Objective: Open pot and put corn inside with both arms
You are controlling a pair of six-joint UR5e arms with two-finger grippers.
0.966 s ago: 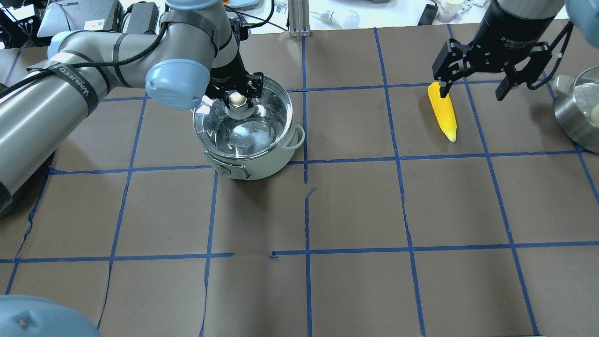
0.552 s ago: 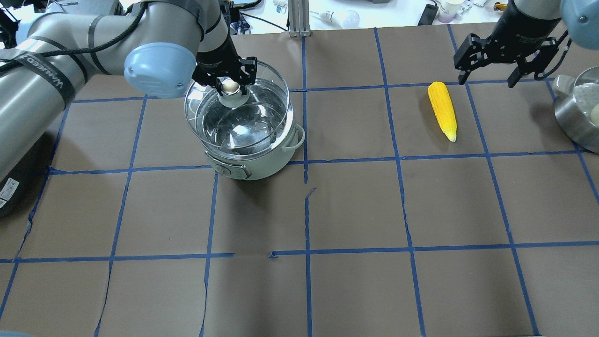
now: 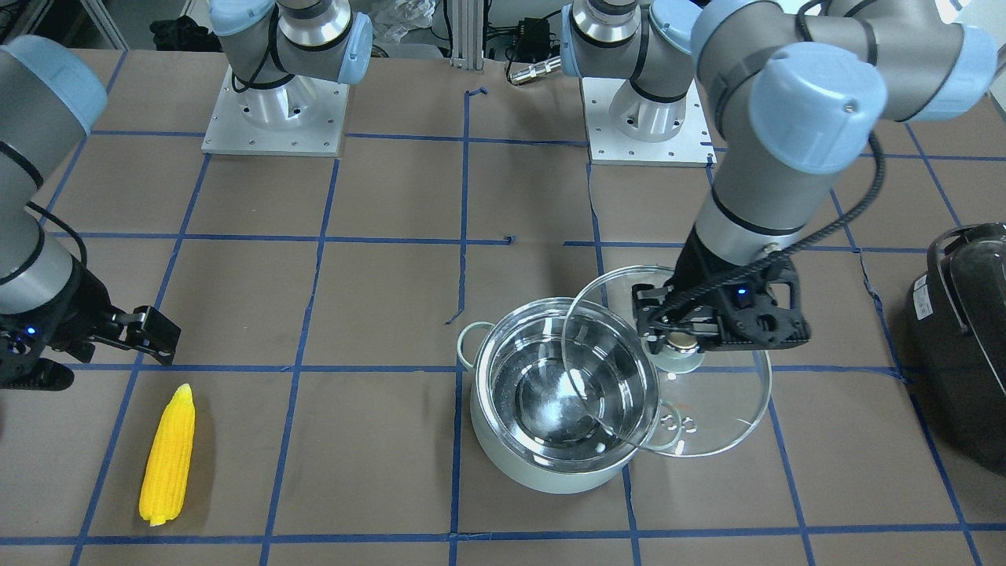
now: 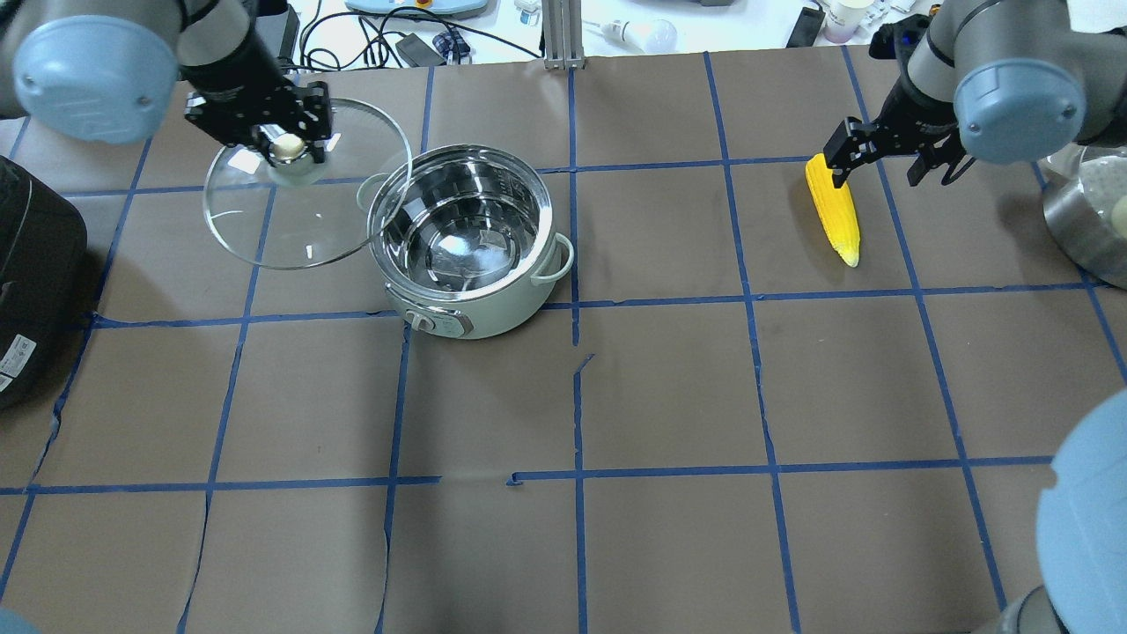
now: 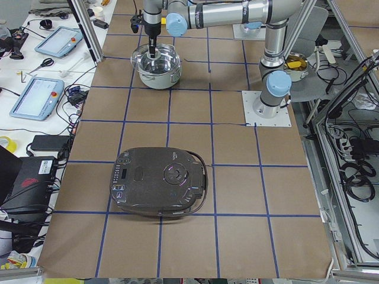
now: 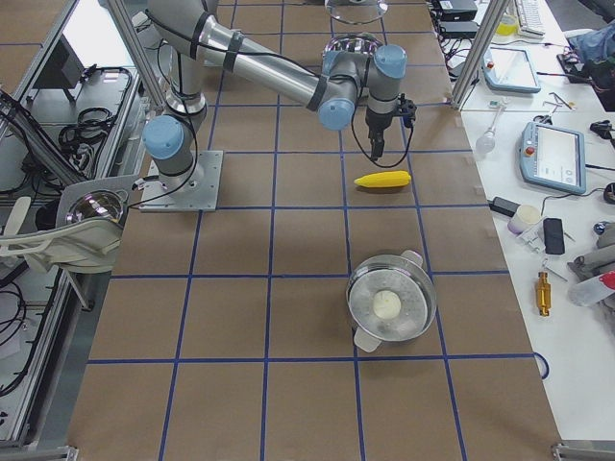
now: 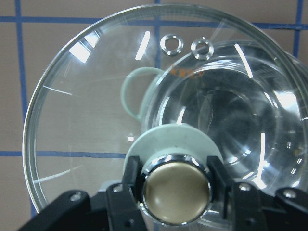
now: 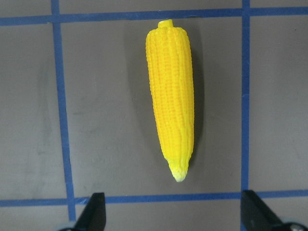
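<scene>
Glass lid hangs upper left, its edge overlapping the pot rim; left gripper clamped on the knob. Pot open, nothing inside. Corn lies flat upper right, right gripper spread wide over its blunt end. Step: corn pick. Next: drop, straddle cob, close. Black appliance crowds the lid's left; 1 grid square separates pot and corn.

Claw holding a glass lid
It pinches the shiny gold knob from both sides. Through the clear lid you can see the green pot, silver inside, on a brown surface with blue lines.
</scene>
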